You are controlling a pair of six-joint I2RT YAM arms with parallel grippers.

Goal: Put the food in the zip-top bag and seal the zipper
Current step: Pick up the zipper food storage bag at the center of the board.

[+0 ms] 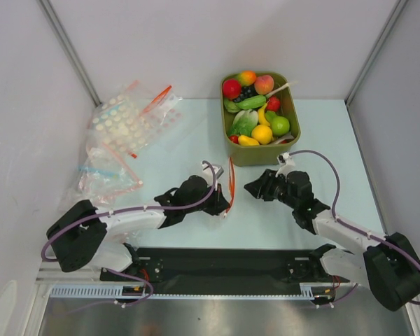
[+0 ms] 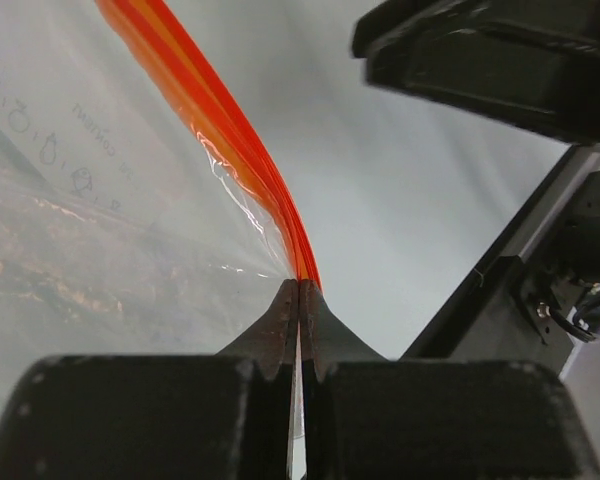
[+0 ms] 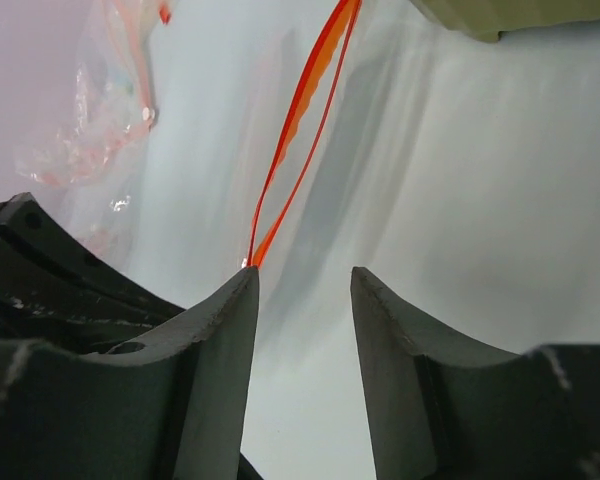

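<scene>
Pinching the near end of the zipper (image 2: 248, 158), the left gripper (image 2: 300, 290) is pressed together at table centre, with the bag (image 2: 100, 200) spreading beside it. At its 3 o'clock the right gripper (image 3: 303, 275) stands spread, holding nothing. The food (image 1: 262, 133) lies in the tub (image 1: 295, 127) at 1 o'clock.

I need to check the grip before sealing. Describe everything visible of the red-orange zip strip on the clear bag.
The thin red-orange plastic zip strip tops a clear thin-film bag with faint print. It runs over the pale tabletop. The left pincer is shut on one end. In the right wrist view its two tracks stand parted, meeting beside the open right pincer.
</scene>
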